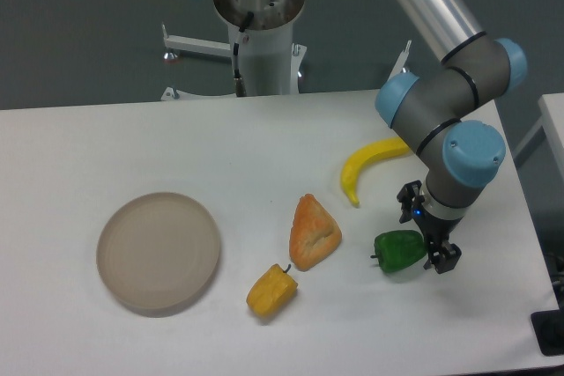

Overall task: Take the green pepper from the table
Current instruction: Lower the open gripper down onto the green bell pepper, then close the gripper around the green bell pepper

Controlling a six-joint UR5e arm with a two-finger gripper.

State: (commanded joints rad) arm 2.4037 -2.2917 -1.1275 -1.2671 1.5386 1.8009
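Note:
The green pepper [398, 250] is small, glossy and dark green. It lies on the white table [106, 147] at the front right, with its stem pointing left. My gripper [428, 228] points down right beside the pepper's right end. Its two black fingers stand apart, one behind the pepper [410, 196] and one to the right of it [444, 259]. The jaws look open, and I see no grip on the pepper. The pepper rests on the table with its shadow under it.
A yellow banana [368, 165] lies just behind the gripper. An orange wedge-shaped piece [314, 232] and a yellow pepper [271, 291] lie left of the green pepper. A round beige plate [159, 251] sits at the front left. The table's right edge is close to the gripper.

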